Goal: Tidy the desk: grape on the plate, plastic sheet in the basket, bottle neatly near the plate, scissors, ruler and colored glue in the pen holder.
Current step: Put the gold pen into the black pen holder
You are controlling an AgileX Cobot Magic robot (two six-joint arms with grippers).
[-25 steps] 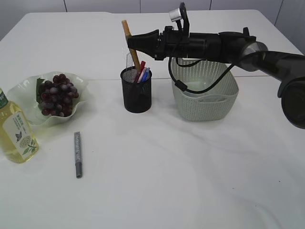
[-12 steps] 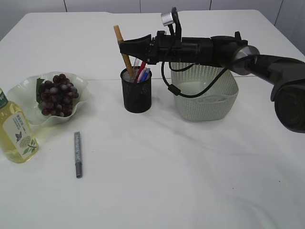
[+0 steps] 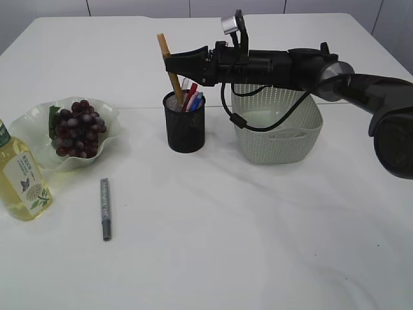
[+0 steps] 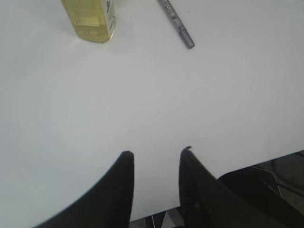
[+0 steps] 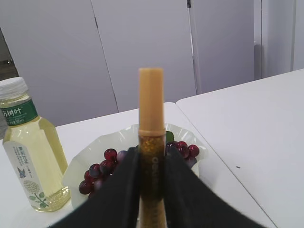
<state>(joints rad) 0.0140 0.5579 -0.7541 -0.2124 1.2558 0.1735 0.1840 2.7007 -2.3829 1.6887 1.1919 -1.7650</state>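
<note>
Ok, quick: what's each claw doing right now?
Left claw: open, empty, above the white table.
Right claw: around the orange-capped glitter glue tube; grip cannot be told.

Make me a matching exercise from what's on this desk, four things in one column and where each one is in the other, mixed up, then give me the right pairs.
Things
1. grapes
2. bottle
3. silver glue pen
4. gold glue pen

Places
A. lying flat on the bare table, in front of the plate
B. between the right gripper's jaws, lower end in the pen holder
C. on the plate
D. standing at the table's left edge, beside the plate

Pairs: 1-C, 2-D, 3-A, 4-B
</note>
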